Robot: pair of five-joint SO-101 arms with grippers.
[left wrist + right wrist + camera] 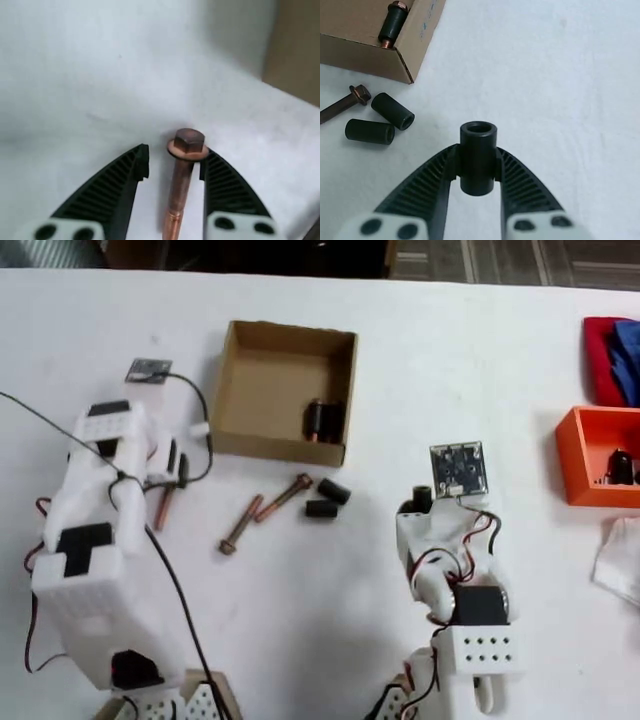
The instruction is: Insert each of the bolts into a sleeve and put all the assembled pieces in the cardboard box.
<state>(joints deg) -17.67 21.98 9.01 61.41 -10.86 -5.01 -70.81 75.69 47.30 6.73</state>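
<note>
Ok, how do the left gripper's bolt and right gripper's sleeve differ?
The bolt is copper, long, thin; the sleeve is black, short, hollow. The left gripper leaves a gap beside the bolt; the right gripper clamps the sleeve on both sides. Neither is assembled yet.

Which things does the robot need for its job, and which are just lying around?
For the job: bolt between the left gripper's jaws; sleeve in the right gripper; loose bolts; loose sleeves; cardboard box; assembled piece inside it.
Lying about: orange bin, red and blue cloth, white crumpled sheet.
</note>
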